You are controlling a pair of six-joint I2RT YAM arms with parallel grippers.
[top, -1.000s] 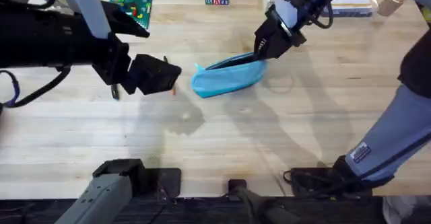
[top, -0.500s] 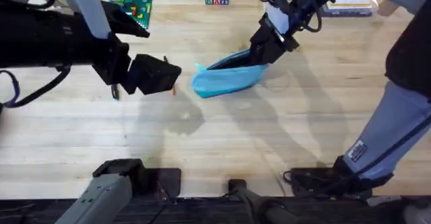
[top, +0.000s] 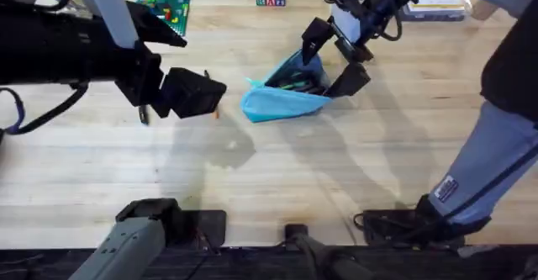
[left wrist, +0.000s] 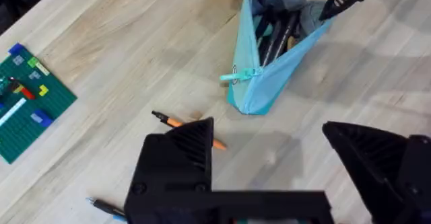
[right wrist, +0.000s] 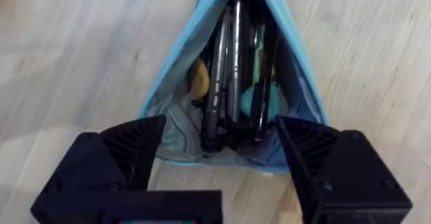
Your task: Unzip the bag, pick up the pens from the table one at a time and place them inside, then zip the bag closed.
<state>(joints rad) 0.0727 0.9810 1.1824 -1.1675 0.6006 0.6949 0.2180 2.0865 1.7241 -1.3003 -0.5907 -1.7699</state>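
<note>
Since half a second ago, my right gripper (top: 331,60) has spread its fingers wide, and the bag (top: 286,91) now gapes open at that end where it was nearly flat.

Table (top: 277,171): light plank top, bag lying near the middle, well toward the far side.

Left arm: large and dark over the left of the overhead view. Left gripper (left wrist: 276,158) hangs above the table with its fingers spread apart, holding nothing.

Right gripper straddles the open end of the bag, one finger either side of the mouth.

Bag: light blue; the zipper pull (left wrist: 237,76) sits near the pointed end. Several dark pens (right wrist: 232,76) lie inside, seen from my right wrist.

Orange pen (left wrist: 192,128), dark tip, lies on the table just beside the bag's pointed end, partly under my left finger.
</note>
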